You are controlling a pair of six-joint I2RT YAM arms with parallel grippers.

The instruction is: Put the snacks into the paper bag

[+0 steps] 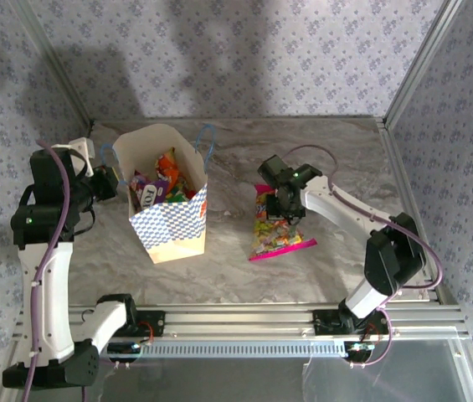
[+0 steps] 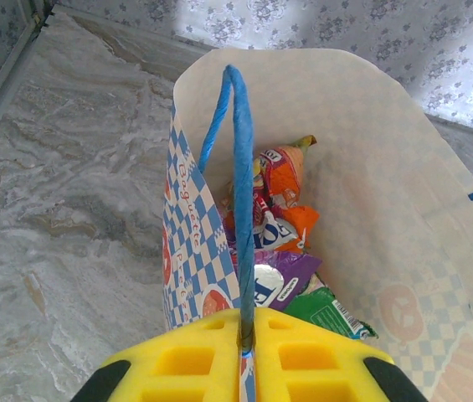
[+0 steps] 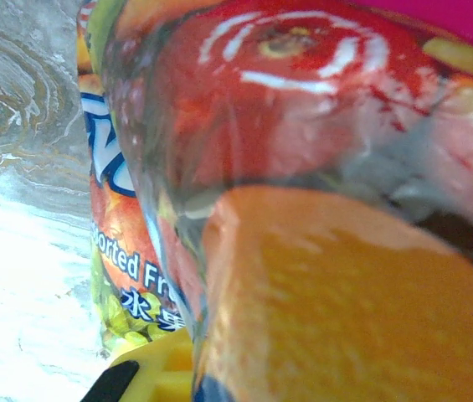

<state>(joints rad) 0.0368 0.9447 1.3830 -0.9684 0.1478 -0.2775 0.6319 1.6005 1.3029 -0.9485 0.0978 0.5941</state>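
Top view: paper bag (image 1: 169, 230) is stood upright on tabletop (image 1: 236, 151), small snacks (image 1: 165, 186) inside. Large pink packet (image 1: 278, 239) is held up to its right and gripped near its middle by closed right fingers (image 1: 278, 209). Left wrist: blue cord handle (image 2: 240, 167) is pinched by shut left fingers (image 2: 257, 352). Right wrist: packet is seen pressed close.

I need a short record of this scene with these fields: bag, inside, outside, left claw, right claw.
bag: tan checkered paper bag, upright and open on the grey marble table
inside: small orange, purple and green plastic packets
outside: large pink multicoloured plastic packet, held up off the table, right of the bag
left claw: shut on the bag's blue cord handle
right claw: shut on the pink packet's middle
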